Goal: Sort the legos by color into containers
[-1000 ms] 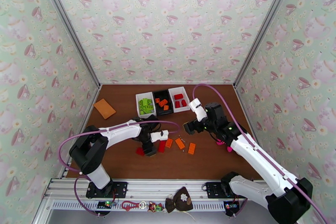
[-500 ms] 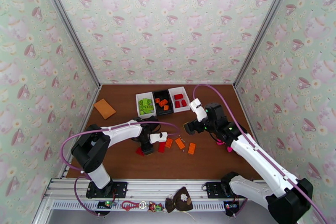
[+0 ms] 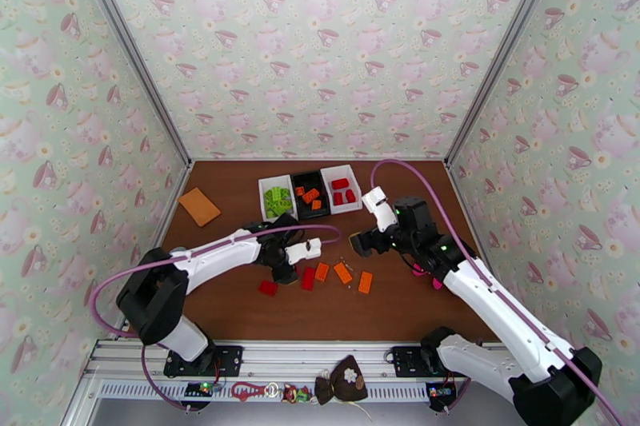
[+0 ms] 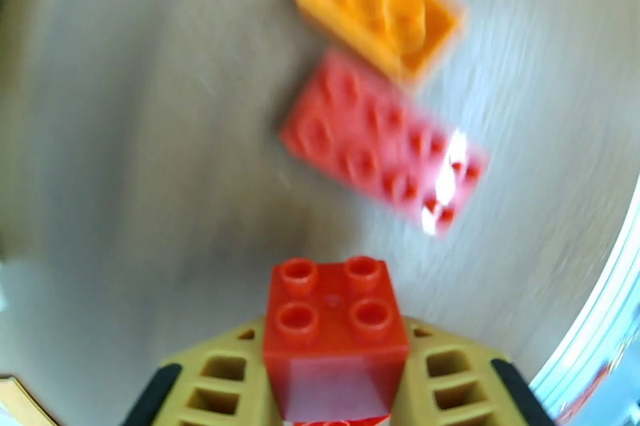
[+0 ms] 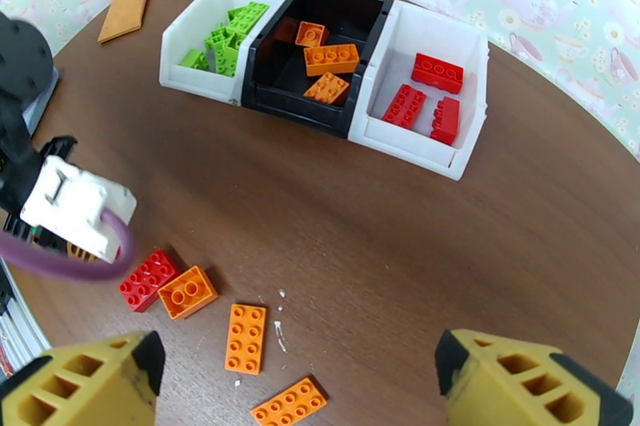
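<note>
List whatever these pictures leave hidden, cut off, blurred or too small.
- Left wrist view: the bottom edge cuts off the held red brick in the left gripper; the red plate and orange brick beyond are blurred.
- Top view: the left arm hides that grip.
- Right wrist view: the left white bin hides the lower lime bricks behind its near wall.

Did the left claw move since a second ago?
Yes. The left gripper, shut on a small red studded brick, has pulled back from the loose red brick on the table toward the white bin of green bricks.
</note>
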`<state>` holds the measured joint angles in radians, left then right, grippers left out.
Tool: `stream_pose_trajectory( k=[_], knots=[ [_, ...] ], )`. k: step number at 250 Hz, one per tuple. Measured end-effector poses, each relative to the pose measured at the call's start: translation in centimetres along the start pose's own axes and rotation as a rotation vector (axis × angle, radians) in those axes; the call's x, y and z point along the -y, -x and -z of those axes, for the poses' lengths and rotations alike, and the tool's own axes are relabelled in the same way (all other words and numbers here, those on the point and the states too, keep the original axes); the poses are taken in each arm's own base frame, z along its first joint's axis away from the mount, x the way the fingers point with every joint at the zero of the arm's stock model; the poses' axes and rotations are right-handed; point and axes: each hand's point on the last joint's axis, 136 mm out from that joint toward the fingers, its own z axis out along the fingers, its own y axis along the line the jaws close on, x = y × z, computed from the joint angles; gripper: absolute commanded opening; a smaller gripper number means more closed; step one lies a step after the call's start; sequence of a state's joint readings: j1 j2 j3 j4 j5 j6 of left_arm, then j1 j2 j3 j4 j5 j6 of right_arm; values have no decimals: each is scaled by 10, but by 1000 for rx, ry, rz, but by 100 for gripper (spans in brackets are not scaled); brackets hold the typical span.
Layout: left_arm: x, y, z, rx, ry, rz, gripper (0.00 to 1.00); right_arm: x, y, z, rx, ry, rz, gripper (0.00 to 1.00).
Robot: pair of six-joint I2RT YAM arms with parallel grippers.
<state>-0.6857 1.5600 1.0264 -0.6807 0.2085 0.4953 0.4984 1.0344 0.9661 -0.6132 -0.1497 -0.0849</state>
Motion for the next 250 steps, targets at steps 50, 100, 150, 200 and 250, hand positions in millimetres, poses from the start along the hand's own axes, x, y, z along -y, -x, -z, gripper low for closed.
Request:
stream_pose_trajectory(
  k=[50, 100, 150, 200, 250],
  knots=[
    [-14, 48, 6, 262, 61, 77, 24, -7, 7, 15, 65, 29, -18, 96],
    [-34, 97, 12, 490, 99, 143, 24, -10, 16, 21, 115, 43, -29, 96],
    [-61, 142, 10, 663, 127, 211, 24, -10, 17, 18, 125, 42, -38, 96],
    [-112, 190, 15, 788, 232, 300, 23, -8, 12, 15, 115, 34, -47, 96],
    [-175, 218, 11, 831, 351, 446, 22, -3, 8, 11, 114, 11, -58, 96]
  ],
)
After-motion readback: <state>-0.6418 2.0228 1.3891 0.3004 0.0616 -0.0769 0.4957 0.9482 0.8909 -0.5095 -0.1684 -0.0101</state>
